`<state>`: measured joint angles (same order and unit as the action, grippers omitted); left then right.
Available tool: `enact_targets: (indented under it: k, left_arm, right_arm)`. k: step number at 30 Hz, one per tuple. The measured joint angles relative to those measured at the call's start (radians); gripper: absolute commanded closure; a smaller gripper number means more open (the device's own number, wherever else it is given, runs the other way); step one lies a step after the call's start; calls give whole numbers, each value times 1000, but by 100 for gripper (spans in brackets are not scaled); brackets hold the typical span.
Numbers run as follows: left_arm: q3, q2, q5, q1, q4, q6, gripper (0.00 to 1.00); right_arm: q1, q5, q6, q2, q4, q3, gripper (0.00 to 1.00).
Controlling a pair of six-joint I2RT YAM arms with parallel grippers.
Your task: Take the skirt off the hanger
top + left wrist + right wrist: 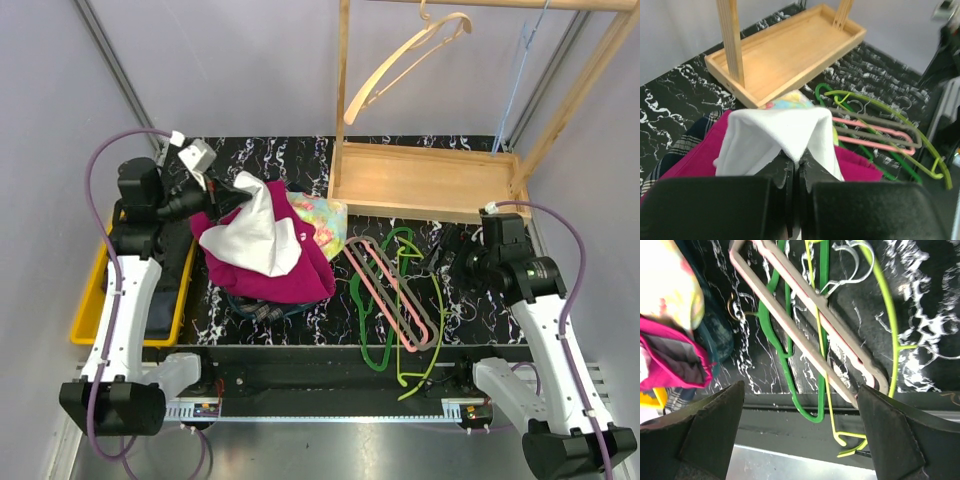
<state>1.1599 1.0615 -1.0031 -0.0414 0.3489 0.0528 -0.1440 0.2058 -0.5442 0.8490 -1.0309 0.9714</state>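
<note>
The plaid skirt (pixel 671 146) shows only as a checked edge under a magenta garment (pixel 290 275); dark folds of it (pixel 250 306) peek out at the pile's near side. My left gripper (pixel 222 200) (pixel 799 161) is shut on a white cloth (pixel 258 235) (pixel 777 132), lifted into a peak over the pile. The green hanger (pixel 365 345) (pixel 821 385) lies flat on the table to the right, apart from the pile and tangled with other hangers. My right gripper (pixel 447 255) (pixel 801 386) hangs open above those hangers, nothing between its fingers.
A pink hanger (pixel 395 290) and a lime hanger (pixel 432 325) cross the green one. A floral garment (pixel 322 215) lies at the pile's right side. A wooden rack base (pixel 425 180) stands at the back with a wooden hanger (pixel 400 65) on its rail. A yellow bin (pixel 85 310) sits far left.
</note>
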Motion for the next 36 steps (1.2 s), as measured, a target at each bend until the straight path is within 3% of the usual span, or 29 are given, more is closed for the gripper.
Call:
enact_targets:
  k: [6, 11, 12, 13, 15, 16, 25, 36]
  left_arm:
    - [-52, 3, 167, 129, 89, 180, 100]
    - [-108, 33, 492, 356, 156, 352, 99]
    - [-120, 43, 554, 401, 167, 378, 89]
    - [-129, 57, 613, 443, 179, 400, 59]
    - [-139, 90, 715, 503, 185, 435, 11]
    - [-140, 109, 763, 525, 188, 449, 1]
    - [-218, 149, 975, 586, 190, 518, 1]
    - [-417, 86, 927, 599, 115, 506, 1]
  right_arm:
    - [0, -57, -16, -8, -40, 170, 0]
    - [0, -36, -51, -36, 2, 325, 0]
    - [0, -27, -61, -42, 23, 354, 0]
    - [0, -22, -66, -45, 34, 372, 0]
    - [0, -6, -79, -55, 58, 409, 0]
    - [0, -1, -83, -58, 69, 425, 0]
    - [0, 16, -86, -43, 94, 464, 0]
    - [0, 16, -85, -28, 98, 565, 0]
